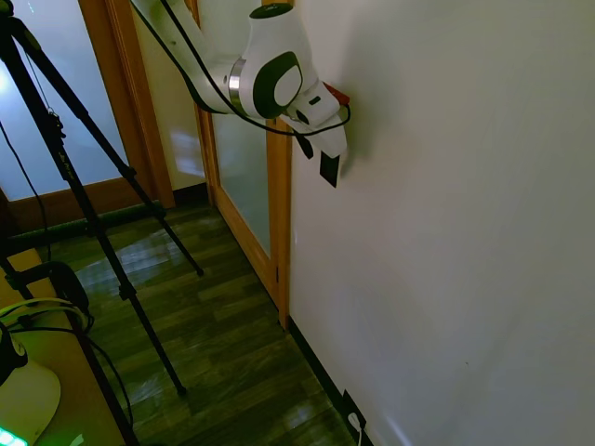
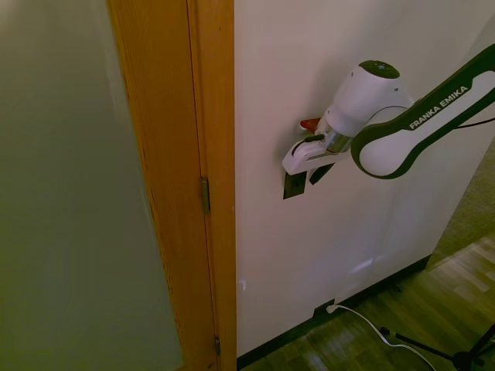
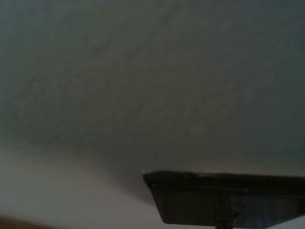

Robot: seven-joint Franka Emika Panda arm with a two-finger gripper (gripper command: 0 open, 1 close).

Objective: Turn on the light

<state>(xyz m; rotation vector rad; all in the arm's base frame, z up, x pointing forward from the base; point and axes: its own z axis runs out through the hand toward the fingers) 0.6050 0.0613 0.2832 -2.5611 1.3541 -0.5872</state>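
A tall white wall fills most of the scene, with a wooden door frame and frosted glass door beside it and dark wood floor below. The white robot arm reaches across to the wall, and its gripper sits right at the wall, directly above and seemingly touching the switch, a small black upright plate mounted just beside the door frame at about mid-height. Whether the gripper's fingers are apart or together cannot be told; they are hidden against the wall. The wrist view shows only blurred wall and the dark edge of the switch plate. The likely risks from here: the gripper may press the fixed plate edge rather than the rocker, so nothing toggles; it may slide off the smooth face and scrape the wall; or too hard a push against a rigid wall may stall the arm. Low down by the skirting, a black socket plate with a white plug is well apart. The only readable writing is "FRANKA EMIKA" printed on the arm.
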